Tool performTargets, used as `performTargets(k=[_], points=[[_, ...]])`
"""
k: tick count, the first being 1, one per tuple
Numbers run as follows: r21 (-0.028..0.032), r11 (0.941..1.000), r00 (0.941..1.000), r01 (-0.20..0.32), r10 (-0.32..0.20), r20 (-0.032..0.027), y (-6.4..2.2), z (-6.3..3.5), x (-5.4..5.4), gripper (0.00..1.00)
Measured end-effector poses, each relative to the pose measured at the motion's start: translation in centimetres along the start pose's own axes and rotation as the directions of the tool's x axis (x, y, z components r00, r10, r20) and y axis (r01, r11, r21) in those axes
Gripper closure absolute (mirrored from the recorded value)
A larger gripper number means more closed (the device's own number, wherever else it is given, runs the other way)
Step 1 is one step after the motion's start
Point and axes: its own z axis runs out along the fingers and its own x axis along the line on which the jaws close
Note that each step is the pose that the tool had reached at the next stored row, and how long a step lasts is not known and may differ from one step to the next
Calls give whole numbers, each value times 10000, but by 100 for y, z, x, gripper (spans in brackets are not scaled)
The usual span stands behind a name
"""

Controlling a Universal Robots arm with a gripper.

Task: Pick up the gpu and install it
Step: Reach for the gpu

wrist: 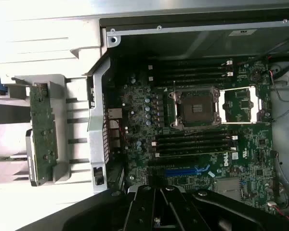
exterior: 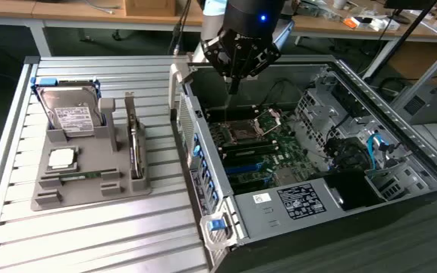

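Currently gpu [exterior: 132, 139] on edge in gray holder [exterior: 89, 192], long axis parallel to case [exterior: 193, 122]; tool [exterior: 234, 86] narrow, empty.

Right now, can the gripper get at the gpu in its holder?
Probably yes: the gpu stands on edge in the grey holder, its top edge uncovered. The gripper hangs above the open computer case, higher than the side wall between them.

You're in an electronics lab or workshop. An open black metal computer tower case [exterior: 190, 128] lies on its side, its green motherboard [wrist: 207, 139] bare. A ribbed aluminium-slat workbench [exterior: 89, 239] sits beneath it, and pale wooden desks [exterior: 21, 10] carrying loose cable [exterior: 103, 7] stand behind it.
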Motion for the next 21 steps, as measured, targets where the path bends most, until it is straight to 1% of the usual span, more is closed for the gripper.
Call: performTargets(k=[2, 9, 21], points=[[1, 10000, 10000, 0, 0, 0, -3, -1, 42, 89], [-1, 10000, 10000, -1, 1, 2, -9, -3, 122, 89], [0, 10000, 10000, 0, 0, 3, -16, -6, 218, 89]])
